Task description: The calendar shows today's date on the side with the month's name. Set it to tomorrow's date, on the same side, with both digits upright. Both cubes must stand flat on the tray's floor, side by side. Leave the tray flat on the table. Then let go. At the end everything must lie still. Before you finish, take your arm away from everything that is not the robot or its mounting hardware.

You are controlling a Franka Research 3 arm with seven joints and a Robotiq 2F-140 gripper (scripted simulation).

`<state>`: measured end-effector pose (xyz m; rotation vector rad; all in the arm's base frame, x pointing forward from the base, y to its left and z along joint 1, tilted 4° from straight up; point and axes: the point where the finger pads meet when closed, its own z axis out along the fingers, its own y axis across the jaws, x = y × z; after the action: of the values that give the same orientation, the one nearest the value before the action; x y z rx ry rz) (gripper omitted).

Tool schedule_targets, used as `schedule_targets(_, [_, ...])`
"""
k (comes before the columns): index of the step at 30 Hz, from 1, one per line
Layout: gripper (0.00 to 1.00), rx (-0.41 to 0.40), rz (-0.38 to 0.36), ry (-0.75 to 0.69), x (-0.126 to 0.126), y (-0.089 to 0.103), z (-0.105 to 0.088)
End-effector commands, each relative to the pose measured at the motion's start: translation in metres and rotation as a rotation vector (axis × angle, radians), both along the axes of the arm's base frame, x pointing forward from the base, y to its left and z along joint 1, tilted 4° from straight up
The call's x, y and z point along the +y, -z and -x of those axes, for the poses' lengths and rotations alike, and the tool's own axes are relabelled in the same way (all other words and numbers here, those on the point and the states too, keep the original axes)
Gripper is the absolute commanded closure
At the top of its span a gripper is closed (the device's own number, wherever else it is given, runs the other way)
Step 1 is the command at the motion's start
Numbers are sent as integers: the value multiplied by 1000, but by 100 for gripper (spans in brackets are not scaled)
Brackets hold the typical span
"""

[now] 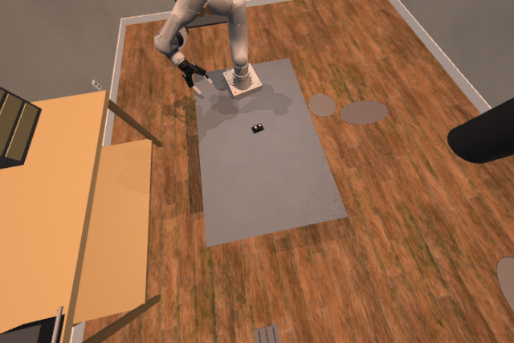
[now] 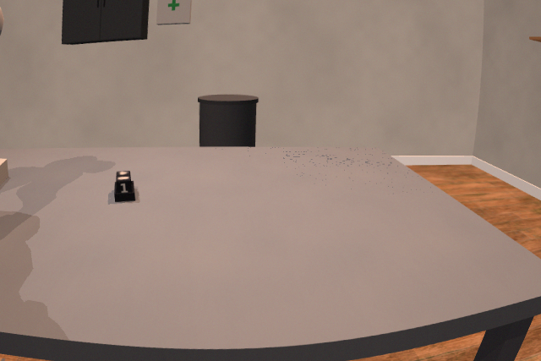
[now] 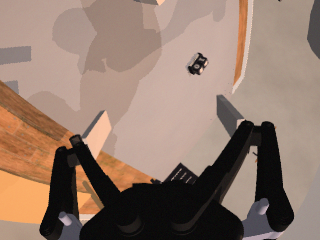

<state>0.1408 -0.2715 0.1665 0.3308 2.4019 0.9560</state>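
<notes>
The small black calendar tray stands on the grey table. Two dark cubes, a left one and a right one in the top view, are in it side by side. In the exterior view the near cube shows a white 1 towards that camera; the far cube is mostly behind it. The wrist view shows the calendar small, with marks too small to read. The month's name and date cannot be read. My gripper is open and empty, high up and well away from the calendar.
The arm's white base is mounted at the table's end, near the calendar. A wooden bench stands beyond one long side of the table. A black cylinder stands beyond the other side.
</notes>
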Motion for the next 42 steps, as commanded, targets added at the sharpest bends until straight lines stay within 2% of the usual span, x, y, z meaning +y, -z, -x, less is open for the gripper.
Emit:
schedule_targets(1, [0, 0, 0, 0, 0, 0, 0])
schedule_targets(18, [0, 0, 1, -1, 0, 0, 0])
schedule_targets(20, [0, -1, 14, -21, 1, 0, -5])
schedule_targets(22, [0, -3, 55, -88, 5, 1, -21])
schedule_targets(24, [0, -10, 121, -193, 12, 1, -46])
schedule_targets(27, [0, -18, 182, -292, 21, 2, -69])
schedule_targets(28, [0, -18, 184, -297, 21, 2, -70])
schedule_targets(29, [0, -24, 221, -358, 27, 2, -83])
schedule_targets(31, [0, -28, 244, -395, 31, 2, -91])
schedule_targets(32, [0, -34, 277, -450, 38, 2, -103])
schedule_targets(34, [0, -34, 277, -450, 38, 2, -103])
schedule_targets(36, [0, -47, 336, -550, 51, 3, -124])
schedule_targets(42, [0, -74, 441, -729, 78, 4, -157])
